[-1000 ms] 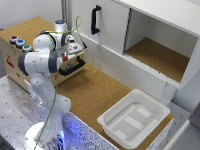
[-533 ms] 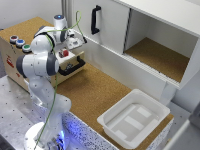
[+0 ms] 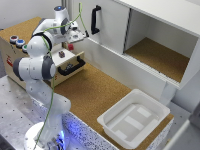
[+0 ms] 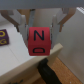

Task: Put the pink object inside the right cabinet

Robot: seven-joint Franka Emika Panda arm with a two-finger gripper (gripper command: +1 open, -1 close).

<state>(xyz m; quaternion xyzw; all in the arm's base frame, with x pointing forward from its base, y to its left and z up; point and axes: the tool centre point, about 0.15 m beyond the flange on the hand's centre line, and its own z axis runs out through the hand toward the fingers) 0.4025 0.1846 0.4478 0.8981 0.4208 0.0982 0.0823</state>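
We have raised the tool (image 3: 71, 44) from the drawer box (image 3: 62, 61); it pinches the pink block (image 4: 40, 41), apparently clear above the worktop's far corner. The right cabinet (image 3: 160, 57), along the far edge, comes next.

pink object (image 4: 40, 41) between fingers (image 4: 19, 21)

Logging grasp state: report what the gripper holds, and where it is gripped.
The gripper holds the pink lettered block, pinched on its two opposite side faces between the fingers.
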